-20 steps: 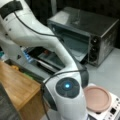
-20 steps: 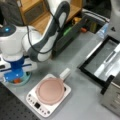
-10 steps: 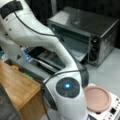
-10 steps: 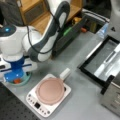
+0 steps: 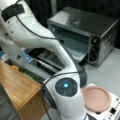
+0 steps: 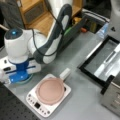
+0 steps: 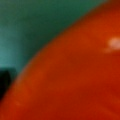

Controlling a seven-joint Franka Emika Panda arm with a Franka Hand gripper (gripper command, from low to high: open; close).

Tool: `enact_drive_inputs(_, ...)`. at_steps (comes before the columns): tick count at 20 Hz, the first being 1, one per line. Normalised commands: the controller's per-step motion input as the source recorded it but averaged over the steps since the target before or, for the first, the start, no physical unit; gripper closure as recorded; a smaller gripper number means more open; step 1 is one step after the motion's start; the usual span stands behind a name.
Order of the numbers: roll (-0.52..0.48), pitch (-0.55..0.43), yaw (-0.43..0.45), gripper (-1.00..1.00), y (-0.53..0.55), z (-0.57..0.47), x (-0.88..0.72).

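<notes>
The wrist view is almost filled by a rounded orange-red object (image 7: 75,77), very close to the camera, with a teal-green surface (image 7: 37,20) behind it. Blue gripper fingers show at the left of one front view. In both front views the white arm (image 5: 50,50) (image 6: 57,27) bends up from its gripper end (image 6: 18,50) and runs out of the picture toward the wooden shelf. A small orange thing (image 6: 83,29) lies by a green one (image 6: 68,31) near the arm's far end.
A pinkish-brown round pan (image 5: 96,98) (image 6: 50,90) with a pale handle (image 6: 65,73) sits on a white cooker with buttons (image 6: 41,108). A toaster oven (image 5: 100,32) stands with its door (image 6: 105,58) folded down. A wooden shelf unit (image 5: 17,86) (image 6: 40,17) stands beside the base.
</notes>
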Motion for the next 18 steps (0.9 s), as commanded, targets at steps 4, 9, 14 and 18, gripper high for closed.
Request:
enact_drive_inputs(4, 0.129, 0.207, 0.081, 1.00, -0.10, -0.80, 0.95)
enact_drive_inputs(9, 0.122, 0.237, 0.059, 1.00, -0.15, -0.79, 1.00)
enact_drive_inputs(14, 0.087, 0.304, 0.024, 1.00, -0.22, -0.57, 0.96)
enact_drive_inputs(18, 0.040, 0.368, -0.043, 1.00, -0.27, -0.21, 0.86)
